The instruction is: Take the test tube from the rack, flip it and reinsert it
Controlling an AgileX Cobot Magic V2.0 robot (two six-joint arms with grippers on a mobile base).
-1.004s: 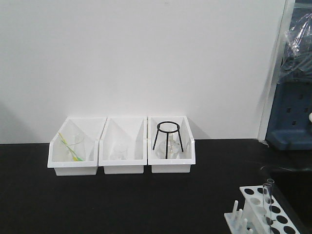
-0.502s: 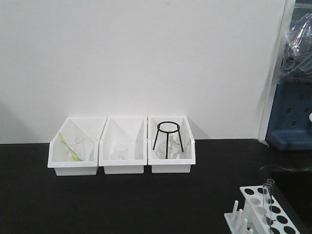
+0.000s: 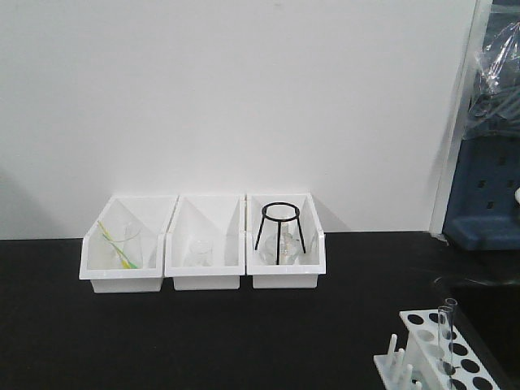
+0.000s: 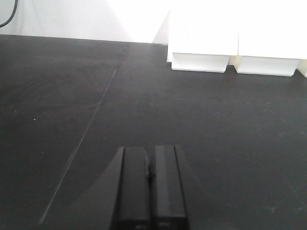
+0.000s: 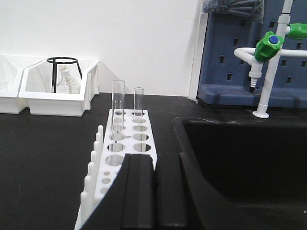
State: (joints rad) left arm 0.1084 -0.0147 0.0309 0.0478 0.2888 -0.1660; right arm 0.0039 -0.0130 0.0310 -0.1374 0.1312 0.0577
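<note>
The white rack (image 5: 128, 140) stands on the black bench just ahead of my right gripper (image 5: 154, 160), which is shut and empty, its fingers low over the rack's near end. A clear test tube (image 5: 117, 103) stands upright in a far hole of the left row. A second, slightly shorter clear tube (image 5: 139, 101) stands in the right row beside it. In the front view the rack (image 3: 431, 361) sits at the bottom right corner with two tubes (image 3: 446, 329) showing. My left gripper (image 4: 150, 151) is shut and empty over bare black bench, far from the rack.
Three white open-front bins (image 3: 203, 272) line the back wall; the right one holds a black tripod stand (image 3: 279, 231) and a flask. A black sink (image 5: 240, 158) lies right of the rack, with a green-knobbed tap (image 5: 268, 45) and a blue pegboard (image 5: 230, 57) behind.
</note>
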